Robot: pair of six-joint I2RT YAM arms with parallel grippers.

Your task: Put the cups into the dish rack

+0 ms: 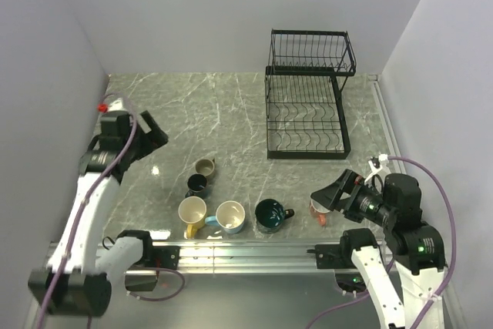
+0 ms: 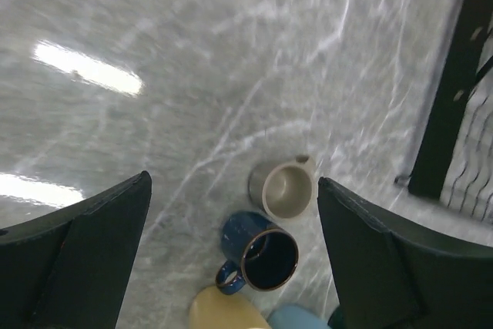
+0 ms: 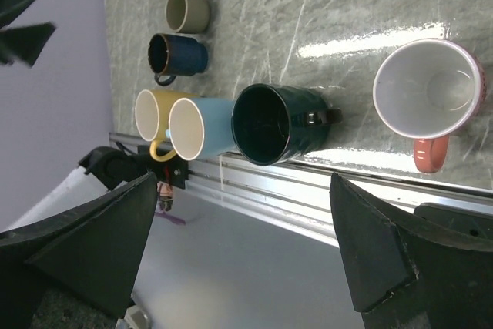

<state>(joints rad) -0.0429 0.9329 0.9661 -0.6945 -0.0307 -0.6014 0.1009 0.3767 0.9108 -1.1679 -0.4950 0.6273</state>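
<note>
Several cups stand upright near the table's front edge: olive-grey (image 1: 204,166), navy (image 1: 197,184), yellow (image 1: 192,212), light blue (image 1: 230,217), dark teal (image 1: 270,215) and orange-pink (image 1: 316,208). The black wire dish rack (image 1: 308,105) stands at the back right with nothing in its tiers. My left gripper (image 1: 158,138) hangs open to the left of the cups, above the table, looking down at the olive cup (image 2: 286,189) and navy cup (image 2: 262,256). My right gripper (image 1: 323,196) is open beside the orange-pink cup (image 3: 430,90), with the teal cup (image 3: 273,122) ahead.
White walls close in the left, back and right sides. An aluminium rail (image 1: 246,250) runs along the near edge just in front of the cups. The rack's corner (image 2: 454,113) shows at the right of the left wrist view.
</note>
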